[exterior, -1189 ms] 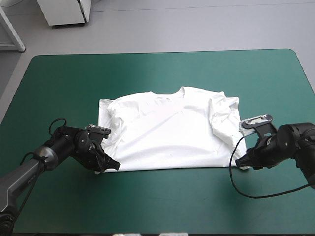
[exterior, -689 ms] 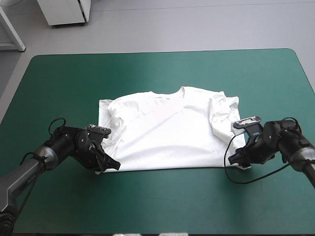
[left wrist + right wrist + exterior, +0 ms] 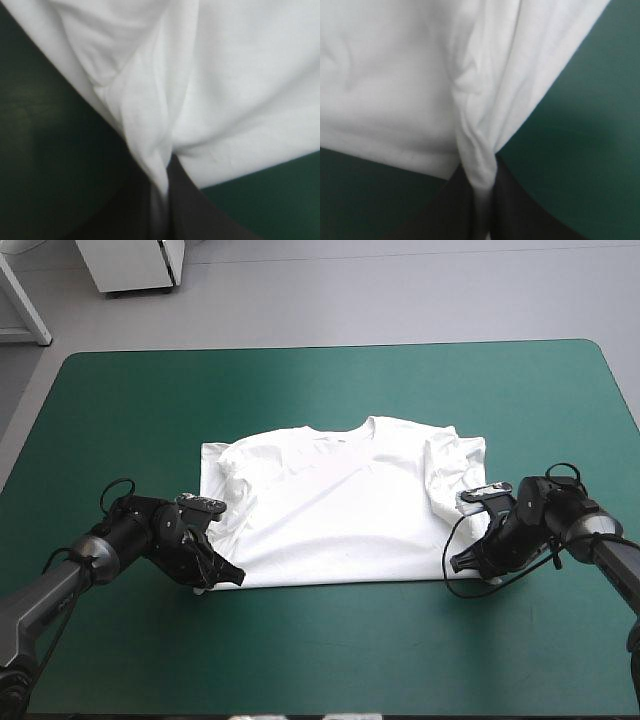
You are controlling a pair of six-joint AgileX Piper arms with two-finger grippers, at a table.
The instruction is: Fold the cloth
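The white T-shirt [image 3: 340,505] lies spread on the teal-green table, neck toward the far edge, both sleeves folded inward. My left gripper [image 3: 222,577] is shut on the T-shirt at its near left hem corner. A pinched ridge of the T-shirt [image 3: 150,150] runs down between the black fingers [image 3: 192,210]. My right gripper [image 3: 462,562] is shut on the T-shirt at its near right hem corner. In the right wrist view a twisted fold of the T-shirt [image 3: 475,160] is squeezed between that gripper's fingers [image 3: 512,210].
Bare teal-green cover [image 3: 330,650] lies along the near side and on both flanks of the shirt. The table's far edge [image 3: 330,346] runs near the top of the high view.
My right gripper came down and slightly left onto the shirt's near right corner and took hold of it. The left gripper kept its grip and place.
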